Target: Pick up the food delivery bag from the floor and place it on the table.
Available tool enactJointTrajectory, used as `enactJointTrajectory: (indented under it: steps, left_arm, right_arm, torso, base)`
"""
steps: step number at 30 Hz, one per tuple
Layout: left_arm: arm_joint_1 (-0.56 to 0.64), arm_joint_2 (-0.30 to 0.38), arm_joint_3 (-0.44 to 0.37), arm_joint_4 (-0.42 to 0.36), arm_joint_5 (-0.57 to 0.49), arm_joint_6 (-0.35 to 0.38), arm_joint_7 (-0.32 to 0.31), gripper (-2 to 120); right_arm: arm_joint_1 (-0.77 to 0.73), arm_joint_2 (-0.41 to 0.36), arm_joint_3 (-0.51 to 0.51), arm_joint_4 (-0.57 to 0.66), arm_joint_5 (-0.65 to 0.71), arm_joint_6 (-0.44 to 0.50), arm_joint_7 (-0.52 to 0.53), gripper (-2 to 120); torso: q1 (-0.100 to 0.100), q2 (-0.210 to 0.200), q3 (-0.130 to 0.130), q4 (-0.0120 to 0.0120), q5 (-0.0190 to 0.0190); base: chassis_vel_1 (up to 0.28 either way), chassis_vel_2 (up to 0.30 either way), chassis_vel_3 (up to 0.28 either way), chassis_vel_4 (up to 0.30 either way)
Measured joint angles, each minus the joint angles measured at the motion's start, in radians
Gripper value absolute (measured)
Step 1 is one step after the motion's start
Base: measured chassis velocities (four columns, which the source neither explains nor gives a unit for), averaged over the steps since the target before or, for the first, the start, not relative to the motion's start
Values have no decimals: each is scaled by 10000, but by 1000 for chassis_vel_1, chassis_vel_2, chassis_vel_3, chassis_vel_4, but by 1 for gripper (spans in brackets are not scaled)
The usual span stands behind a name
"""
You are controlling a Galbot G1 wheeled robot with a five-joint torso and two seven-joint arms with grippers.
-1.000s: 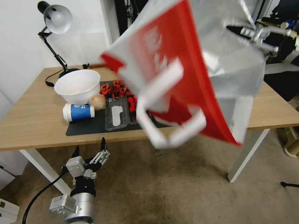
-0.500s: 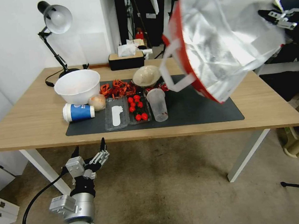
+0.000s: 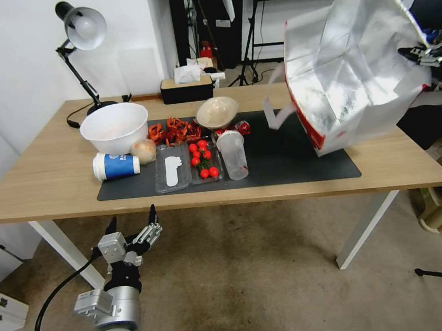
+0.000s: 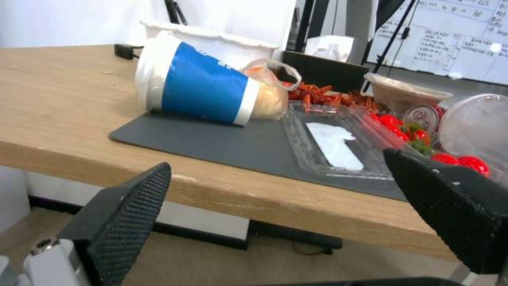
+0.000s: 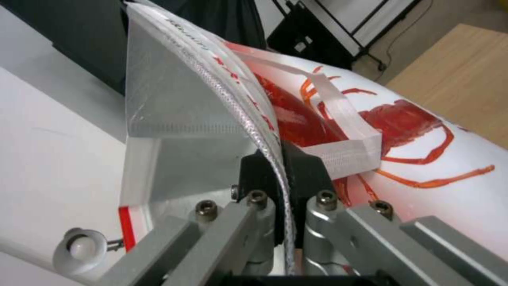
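The food delivery bag [image 3: 356,73] hangs tilted over the right end of the table [image 3: 43,174], its silver foil lining facing me and its red edge low by the dark mat [image 3: 292,165]. I cannot tell whether its lowest corner touches the mat. A white handle [image 3: 278,115] dangles toward the middle of the table. My right gripper [image 3: 426,56] is shut on the bag's rim [image 5: 264,131], the black pads [image 5: 307,174] pinching the foil edge. My left gripper [image 3: 133,224] hangs open below the table's front edge, above the floor [image 3: 251,285]; its fingers [image 4: 127,206] hold nothing.
The mat's left half holds a white bowl [image 3: 114,127], a blue cup on its side [image 3: 116,165], clear trays [image 3: 172,168] with tomatoes [image 3: 202,159], a plastic cup [image 3: 232,154], crayfish and a beige bowl [image 3: 217,112]. A desk lamp [image 3: 80,31] and tissue box [image 3: 187,89] stand behind.
The bag has swung from close before the camera to the right and down over the table's right end, carried by my right gripper. The left arm has stayed still.
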Motion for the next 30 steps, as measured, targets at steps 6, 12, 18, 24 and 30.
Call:
enactJointTrajectory:
  steps: [6,12,18,24,30]
  left_arm:
    - [48,-22,3,-63,73,0,3,100]
    - [121,-61,-19,-84,160,-12,4,100]
    - [130,-81,-13,-84,211,-25,4,100]
    - [120,-90,6,-62,276,-40,4,100]
    - [93,-125,51,-10,345,-42,3,100]
  right_arm:
    - [763,552,-818,100,-312,-1,242,0]
    - [1873,1286,-2061,75,-609,-6,849,0]
    - [2296,1694,-2587,61,-748,12,1102,0]
    - [2399,1716,-2563,90,-748,-7,1137,0]
    - [2430,1541,-2224,55,-501,-17,1123,0]
  torso:
    - [0,0,0,0,1]
    - [0,0,0,1,0]
    - [1,-1,0,1,3]
    - [0,-1,0,0,2]
    - [0,-1,0,-1,1]
  base:
    - [0,0,0,0]
    - [0,0,0,0]
    - [0,0,0,0]
    - [0,0,0,0]
    - [0,0,0,0]
